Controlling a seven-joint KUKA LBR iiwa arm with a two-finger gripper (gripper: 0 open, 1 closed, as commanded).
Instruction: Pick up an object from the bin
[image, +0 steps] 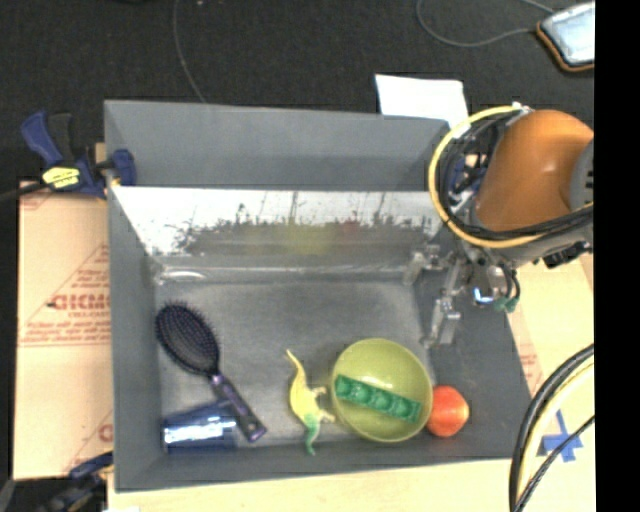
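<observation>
Six things in the bin (300, 305), you say?

Six by my count. A black brush (188, 338) lies at the left, and its handle crosses a blue can (198, 432) and hides part of it. A yellow dinosaur (306, 398) lies just beside a green bowl (398, 432). A green block (375, 397) sits inside the bowl.

And the sixth?

An orange ball (450, 411), or a fruit, I cannot tell which. It touches the bowl's right side, and the rim cuts off its left edge.

Where is your gripper (443, 318)?

Low by the right wall, over bare floor. It is near the bowl and ball but apart from both. My orange cover (530, 165) hides the wrist above it.

Spread or pressed together?

I cannot tell — the metal parts run together there. Nothing shows in its grip.
</observation>
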